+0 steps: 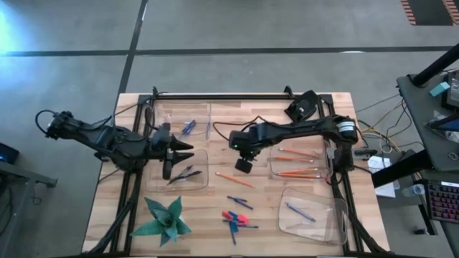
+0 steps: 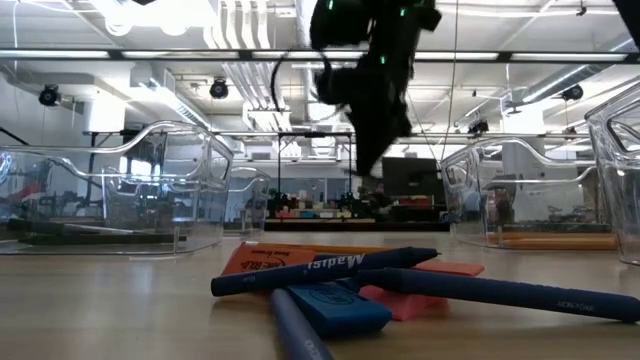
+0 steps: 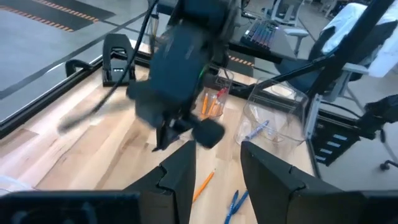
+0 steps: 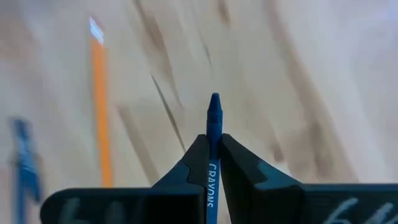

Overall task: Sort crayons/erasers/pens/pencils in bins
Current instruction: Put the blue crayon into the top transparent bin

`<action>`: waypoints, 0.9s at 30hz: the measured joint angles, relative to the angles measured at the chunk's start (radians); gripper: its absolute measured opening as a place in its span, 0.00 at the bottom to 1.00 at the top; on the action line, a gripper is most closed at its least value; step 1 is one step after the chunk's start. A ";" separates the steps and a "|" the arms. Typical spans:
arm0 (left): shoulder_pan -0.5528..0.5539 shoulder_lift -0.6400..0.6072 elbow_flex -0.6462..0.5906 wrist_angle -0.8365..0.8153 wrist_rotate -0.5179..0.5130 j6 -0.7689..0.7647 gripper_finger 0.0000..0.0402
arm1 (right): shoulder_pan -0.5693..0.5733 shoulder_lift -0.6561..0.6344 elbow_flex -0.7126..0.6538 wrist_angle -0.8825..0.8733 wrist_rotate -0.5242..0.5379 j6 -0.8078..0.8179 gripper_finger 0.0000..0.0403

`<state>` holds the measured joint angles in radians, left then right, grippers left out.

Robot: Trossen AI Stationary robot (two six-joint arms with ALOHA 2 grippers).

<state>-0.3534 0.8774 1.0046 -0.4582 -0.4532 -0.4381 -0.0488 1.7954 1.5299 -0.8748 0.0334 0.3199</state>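
My right jaws are clamped on one blue crayon. Its pointed tip sticks out past my fingertips, and the word on its wrapper shows between them. They hang above the middle of the desk, clear of the wood, between the left-hand bins and the pencil bin. My left jaws stand apart with nothing between them, hovering over the pen bin on the left side.

I count four bins. The far left bin holds a few short blue sticks; I cannot tell exactly how many. The pen bin under my left jaws holds two or three dark pens, too crossed to count surely. The pencil bin on the right holds at least three orange pencils, lying roughly parallel. The near right bin holds one blue pen.

One loose pencil lies on the desk just beside my right jaws, outside every bin. Nearer the front edge lie two blue sticks. Past them is a small pile: one blue eraser with two pink-red erasers, with three blue sticks lying across and around them. A green folded paper shape sits at the front left.
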 joint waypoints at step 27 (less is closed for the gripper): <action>0.138 0.148 0.006 0.254 -0.058 0.238 0.28 | 0.021 -0.285 0.063 0.645 0.028 -0.195 0.04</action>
<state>-0.2159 1.0254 1.0111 -0.2042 -0.5115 -0.1998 -0.0280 1.5105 1.5925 -0.2302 0.0610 0.1248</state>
